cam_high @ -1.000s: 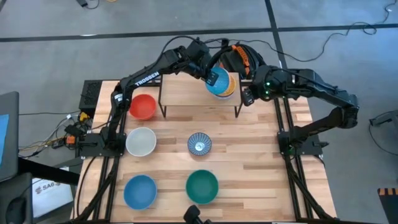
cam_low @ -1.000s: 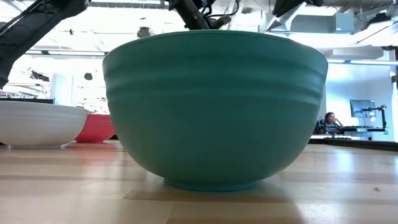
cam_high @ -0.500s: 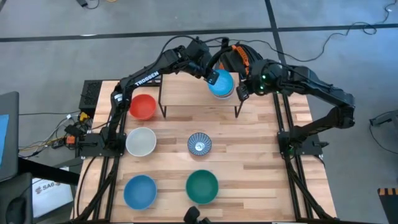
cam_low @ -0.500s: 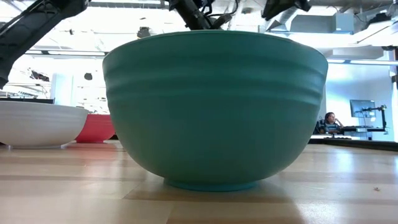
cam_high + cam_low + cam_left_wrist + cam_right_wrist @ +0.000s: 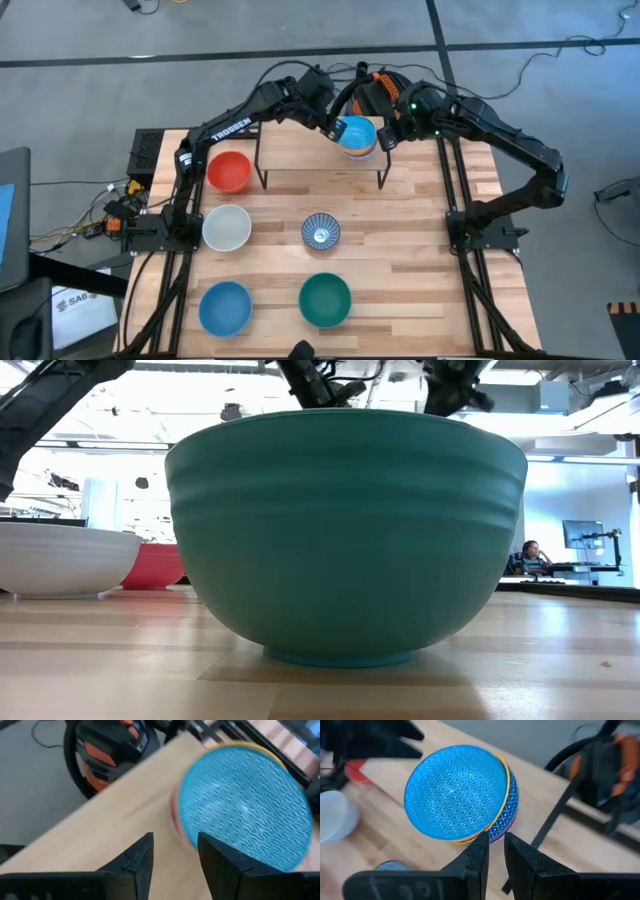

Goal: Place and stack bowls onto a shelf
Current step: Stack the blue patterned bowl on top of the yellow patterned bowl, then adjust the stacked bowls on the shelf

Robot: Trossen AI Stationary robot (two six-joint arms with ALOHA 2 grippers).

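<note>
On the shelf (image 5: 300, 150), near its right end, stands a stack of bowls (image 5: 357, 137). A light blue bowl (image 5: 452, 790) lies on top of it, over a yellow rim (image 5: 506, 785) and a blue patterned bowl (image 5: 507, 812). My left gripper (image 5: 175, 850) hangs open just left of the stack (image 5: 245, 805), with nothing between its fingers. My right gripper (image 5: 494, 842) stands at the stack's right side (image 5: 383, 141), fingers a narrow gap apart and nothing between them. The other bowls sit on the tabletop. My right gripper comes at the stack slanting down from the table's right. Its fingertips (image 5: 482, 840) stand right at the stack's lower side (image 5: 495, 827). I cannot tell whether they touch it.
On the tabletop in front of the shelf sit a red bowl (image 5: 229, 171), a white bowl (image 5: 227, 227), a striped bowl (image 5: 321, 232), a light blue bowl (image 5: 224, 307) and a green bowl (image 5: 325, 299). The green bowl (image 5: 345, 530) fills the low view.
My left gripper has opened and let go of the light blue bowl, which it held tilted over the stack. The bowl now rests on top of the stack. My right gripper has swung toward the table's left and come up to the stack's right side.
</note>
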